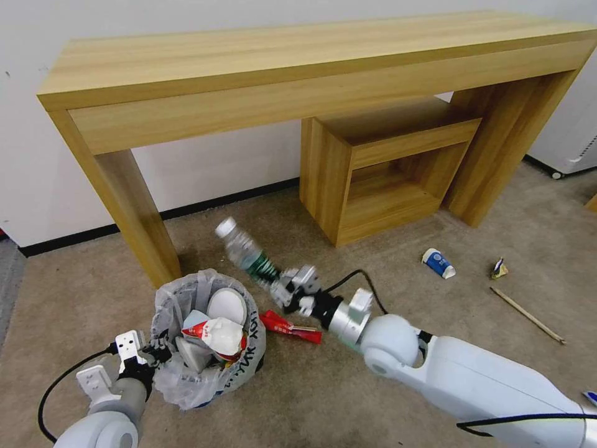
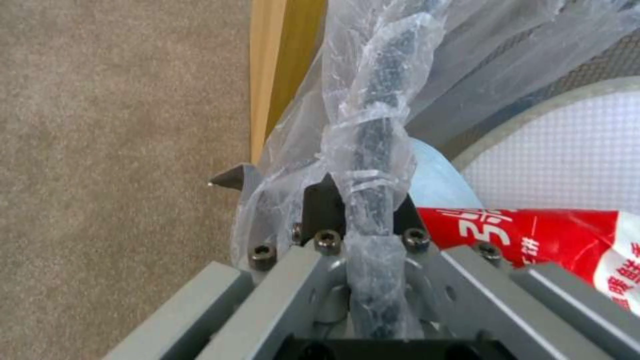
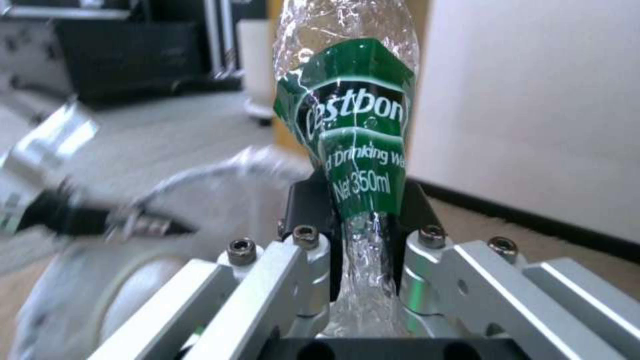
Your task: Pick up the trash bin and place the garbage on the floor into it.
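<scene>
Above the trash bin (image 1: 208, 336) (rim in left end effector (image 2: 360, 210)), right end effector (image 1: 285, 291) clamping bottle (image 1: 245, 252).

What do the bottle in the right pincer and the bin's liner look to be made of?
The bottle looks like thin clear plastic, glossy and crumpled where the right pincer squeezes it, with a green film label. The liner looks like translucent crinkled plastic film, bunched in the left pincer.
</scene>
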Controlling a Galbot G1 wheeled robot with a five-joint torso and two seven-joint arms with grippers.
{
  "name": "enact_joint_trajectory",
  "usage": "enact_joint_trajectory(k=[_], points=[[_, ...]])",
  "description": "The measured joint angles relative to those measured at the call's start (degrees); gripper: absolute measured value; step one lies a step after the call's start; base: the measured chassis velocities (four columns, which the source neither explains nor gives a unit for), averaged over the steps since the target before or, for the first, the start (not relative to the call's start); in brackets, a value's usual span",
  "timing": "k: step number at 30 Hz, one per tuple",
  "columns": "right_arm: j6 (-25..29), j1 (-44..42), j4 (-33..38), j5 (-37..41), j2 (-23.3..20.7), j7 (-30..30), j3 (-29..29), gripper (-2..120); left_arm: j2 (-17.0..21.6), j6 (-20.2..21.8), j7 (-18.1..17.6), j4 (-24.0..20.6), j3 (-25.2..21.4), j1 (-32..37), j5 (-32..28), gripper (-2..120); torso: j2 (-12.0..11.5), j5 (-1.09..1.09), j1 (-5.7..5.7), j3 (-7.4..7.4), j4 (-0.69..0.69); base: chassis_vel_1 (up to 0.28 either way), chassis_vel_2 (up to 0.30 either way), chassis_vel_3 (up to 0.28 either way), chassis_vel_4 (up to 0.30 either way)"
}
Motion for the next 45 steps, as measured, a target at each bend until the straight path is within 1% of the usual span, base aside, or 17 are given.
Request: enact_joint_trajectory(k=[1,2,5,13,20,22,25,26,28,30,32,34,37,38,42,43,45], points=[[-0.07,1.64,-0.70,-0.20,0.74,0.43,-2.39,9,-0.34,0.00,0.06,-0.22,0.09,0.10,0.25,0,0.00,0.01,0.00,0.00,0.00,0.000,0.000,0.000,0.000],[-0.07,1.64,-0.70,-0.20,0.74,0.43,-2.39,9,-0.34,0.00,0.06,-0.22,0.09,0.10,0.25,0,0.00,0.01,0.00,0.00,0.00,0.000,0.000,0.000,0.000],[-0.27,5.04,-2.99,-0.62,2.88,1.32,-6.68,9,-1.14,-0.16,0.37,-0.65,0.40,0.45,0.98,0,0.00,0.00,0.00,0.00,0.01,0.000,0.000,0.000,0.000],[-0.39,8.13,-7.85,-1.29,5.98,1.99,-11.23,8,-1.80,-0.50,0.74,-1.71,0.23,1.17,1.51,0,0.00,0.00,0.00,0.00,0.01,0.000,0.000,0.000,0.000],[-0.59,7.79,-10.70,-2.26,7.67,2.97,-13.69,9,-2.15,-0.55,0.84,-2.44,0.19,1.50,1.64,0,0.00,0.00,0.00,0.00,0.00,0.000,0.000,0.000,0.000],[-0.74,7.55,-11.16,-2.36,8.03,3.32,-14.14,12,-2.29,-0.56,0.89,-2.51,0.33,1.53,1.79,0,0.00,0.01,0.00,0.00,0.00,0.000,0.000,0.000,0.000],[-1.09,6.77,-12.25,-2.79,9.16,4.31,-14.89,26,-2.57,-0.61,1.01,-2.57,0.62,1.57,2.22,0,0.00,0.01,0.00,0.00,0.00,0.000,0.000,0.000,0.000],[-1.09,6.77,-12.25,-2.79,9.16,4.31,-14.89,26,-2.57,-0.61,1.01,-2.57,0.62,1.57,2.22,0,0.00,0.01,0.00,0.00,0.00,0.000,0.000,0.000,0.000],[-1.42,6.34,-12.57,-3.02,9.73,4.85,-14.96,37,-2.64,-0.65,1.21,-2.62,0.71,1.64,2.34,0,0.00,0.00,0.00,0.00,0.01,0.000,0.000,0.000,0.000],[-1.53,6.21,-12.58,-3.05,9.81,4.94,-14.96,41,-2.64,-0.68,1.28,-2.62,0.73,1.69,2.36,0,0.00,0.00,0.00,0.00,0.00,0.000,0.000,0.000,0.000],[-1.89,6.04,-12.38,-3.08,9.79,5.16,-14.81,51,-2.66,-0.80,1.35,-2.60,0.75,1.79,2.47,0,0.00,0.00,0.00,0.00,0.00,0.000,0.000,0.000,0.000],[-2.01,6.00,-12.36,-3.06,9.73,5.33,-14.71,52,-2.68,-0.84,1.34,-2.58,0.73,1.81,2.52,0,0.00,0.00,0.00,0.00,0.00,0.000,0.000,0.000,0.000],[-2.21,5.57,-11.13,-2.92,9.40,5.87,-13.38,70,-2.70,-0.97,1.46,-2.28,0.92,1.80,2.58,0,0.00,0.00,0.00,0.00,0.00,0.000,0.000,0.000,0.000],[-2.21,5.57,-11.13,-2.92,9.40,5.87,-13.38,70,-2.70,-0.97,1.46,-2.28,0.92,1.80,2.58,0,0.00,0.00,0.00,0.00,0.00,0.000,0.000,0.000,0.000],[-2.23,4.25,-9.33,-2.86,8.77,6.15,-10.54,89,-2.52,-0.99,1.47,-2.06,0.83,1.70,2.55,0,0.00,0.00,0.00,0.00,0.00,0.000,0.000,0.000,0.000],[-2.23,4.25,-9.33,-2.86,8.77,6.15,-10.54,89,-2.52,-0.99,1.47,-2.06,0.83,1.70,2.55,0,0.00,0.00,0.00,0.00,0.00,0.000,0.000,0.000,0.000],[-2.32,3.02,-8.15,-2.62,8.67,6.51,-8.11,96,-2.46,-0.98,1.47,-1.94,0.81,1.69,2.54,0,0.00,0.00,0.00,0.00,0.00,0.000,0.000,0.000,0.000]])
